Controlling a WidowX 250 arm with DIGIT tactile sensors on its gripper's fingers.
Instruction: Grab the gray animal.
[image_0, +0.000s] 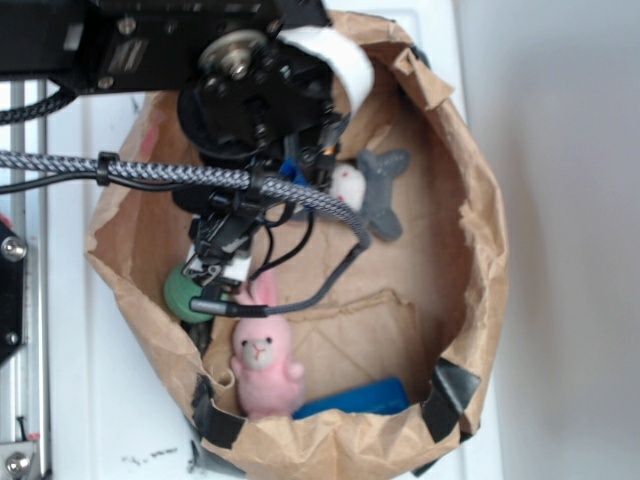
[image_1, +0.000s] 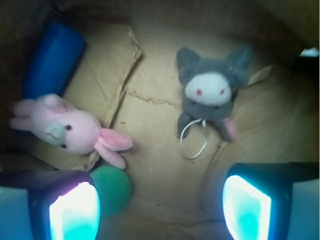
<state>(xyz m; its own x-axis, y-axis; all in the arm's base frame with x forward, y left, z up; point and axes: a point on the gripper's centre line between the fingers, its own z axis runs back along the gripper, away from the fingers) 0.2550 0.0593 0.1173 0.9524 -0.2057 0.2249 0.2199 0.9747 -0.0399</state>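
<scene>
Tool (image_1: 160, 207): I see both fingers spread wide apart along the bottom edge of the wrist view, nothing between them, bare bag floor in the gap.

Gray animal (image_1: 210, 95): upper right of centre in the wrist view, flat on the brown paper, white face up, its white string loop (image_1: 194, 140) trailing toward the bottom of the frame. It is well apart from both fingers. In the exterior view I find it (image_0: 378, 190) at upper centre, partly hidden by the arm and a braided cable (image_0: 180, 175).

Pink bunny (image_1: 67, 130): left of frame, on its side, ears pointing toward centre.

Green ball (image_1: 112, 187): lower left, just beside the left-of-frame finger (image_1: 75, 210) and near the bunny's ears.

Blue object (image_1: 52, 57): upper left, beyond the bunny.

Paper bag (image_0: 480, 250): holds all items; crumpled walls, black tape at the lower rim, sitting on the white desk (image_0: 70, 420).
</scene>
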